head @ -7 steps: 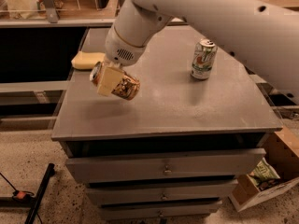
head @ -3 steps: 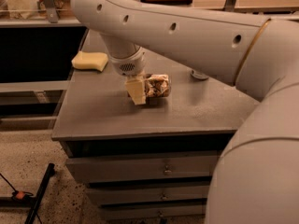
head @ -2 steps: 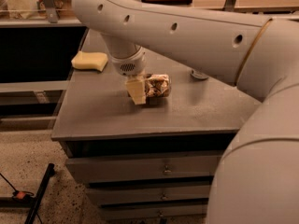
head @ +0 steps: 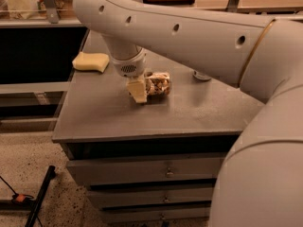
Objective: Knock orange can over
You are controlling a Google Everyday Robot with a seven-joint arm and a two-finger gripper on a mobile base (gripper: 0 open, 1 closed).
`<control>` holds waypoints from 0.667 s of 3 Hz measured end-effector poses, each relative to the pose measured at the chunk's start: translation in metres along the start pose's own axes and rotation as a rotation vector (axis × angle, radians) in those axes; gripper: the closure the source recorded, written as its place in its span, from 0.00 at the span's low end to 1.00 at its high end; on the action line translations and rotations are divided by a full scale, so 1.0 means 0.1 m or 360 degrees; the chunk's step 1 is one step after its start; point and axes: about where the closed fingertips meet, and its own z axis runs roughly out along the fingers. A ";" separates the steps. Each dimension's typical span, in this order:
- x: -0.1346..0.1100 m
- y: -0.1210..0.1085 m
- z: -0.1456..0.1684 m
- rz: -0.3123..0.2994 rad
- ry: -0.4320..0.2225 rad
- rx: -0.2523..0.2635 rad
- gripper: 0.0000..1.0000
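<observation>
The orange can [head: 160,84] lies on its side on the grey cabinet top [head: 109,115], near the middle. My gripper [head: 142,91] reaches down from the big white arm and sits at the can's left end, opening to let it go, with one cream finger [head: 138,90] in front. The can's left end is hidden behind that finger. The can rests on the surface.
A yellow sponge [head: 91,61] lies at the back left of the top. The base of another can [head: 201,75] shows behind, mostly hidden by my arm [head: 199,32]. Drawers [head: 165,173] are below the front edge. A black stand [head: 38,200] lies on the floor at left.
Earlier the gripper held the can in the air over the left of the top. It has come down and right, and the can now lies on the surface. The gripper is now opening.
</observation>
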 end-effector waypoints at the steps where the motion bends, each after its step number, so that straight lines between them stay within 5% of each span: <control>1: -0.01 -0.01 0.01 0.0000 -0.0006 0.0006 0.00; 2: -0.01 -0.01 0.01 0.0000 -0.0006 0.0006 0.00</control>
